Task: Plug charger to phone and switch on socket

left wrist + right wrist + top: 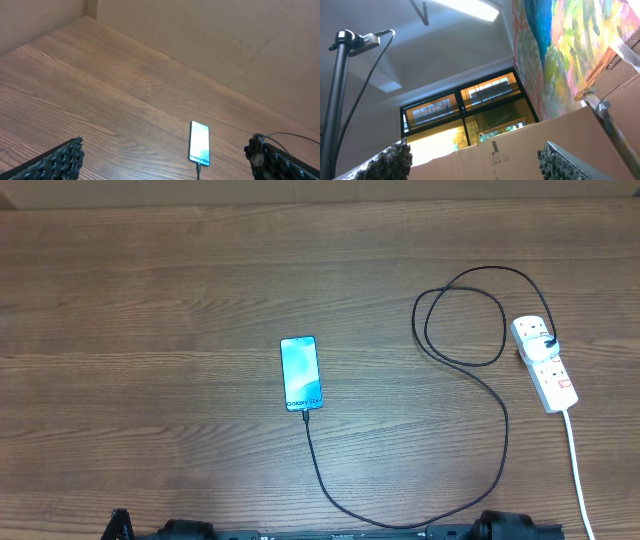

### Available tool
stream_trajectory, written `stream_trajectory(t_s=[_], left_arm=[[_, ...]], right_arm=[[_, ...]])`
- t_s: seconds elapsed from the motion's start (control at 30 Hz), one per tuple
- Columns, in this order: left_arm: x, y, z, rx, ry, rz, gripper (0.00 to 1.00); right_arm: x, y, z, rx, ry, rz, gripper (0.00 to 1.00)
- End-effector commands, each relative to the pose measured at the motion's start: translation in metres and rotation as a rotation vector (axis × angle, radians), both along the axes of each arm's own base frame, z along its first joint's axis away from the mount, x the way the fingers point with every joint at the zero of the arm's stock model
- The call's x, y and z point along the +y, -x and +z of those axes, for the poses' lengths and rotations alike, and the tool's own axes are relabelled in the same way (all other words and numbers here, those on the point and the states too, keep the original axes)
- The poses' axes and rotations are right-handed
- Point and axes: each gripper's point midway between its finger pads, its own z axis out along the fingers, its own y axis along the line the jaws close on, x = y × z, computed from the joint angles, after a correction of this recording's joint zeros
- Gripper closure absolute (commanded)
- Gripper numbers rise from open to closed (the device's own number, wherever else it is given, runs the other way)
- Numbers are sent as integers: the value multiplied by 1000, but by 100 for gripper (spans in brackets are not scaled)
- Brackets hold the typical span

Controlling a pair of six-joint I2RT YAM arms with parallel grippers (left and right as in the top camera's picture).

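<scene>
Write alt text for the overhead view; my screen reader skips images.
A phone with a lit blue screen lies on a wooden table; the black charger cable runs from its near end, loops right, and ends plugged into the white socket.

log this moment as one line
charger tip at phone near end, looks plugged | charger plug in socket | on/off state unreadable | left jaws open, empty | right jaws open, empty

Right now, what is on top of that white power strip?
A black plug sits on the socket, towards its far end. The outlet under the plug is covered, so whether its pins are fully in cannot be seen.
</scene>
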Motion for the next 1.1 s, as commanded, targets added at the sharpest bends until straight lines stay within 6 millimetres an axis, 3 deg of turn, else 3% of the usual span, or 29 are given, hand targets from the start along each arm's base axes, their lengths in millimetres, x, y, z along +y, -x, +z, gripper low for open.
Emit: stream_trajectory(t_s=[0.0,0.4,0.47,1.07], left_arm=[[-2,-1,1,-4,3,-10,0],[-2,-1,1,-4,3,-10,0],[-2,-1,1,-4,2,-10,0],[-2,-1,1,-4,3,-10,0]], right_arm=[[-2,3,-2,-7,-7,-3,17],[-2,2,-2,-5,-8,-6,16],[-2,0,-1,-10,-7,-9,0],[-9,-53,9,-87,-3,18,0]])
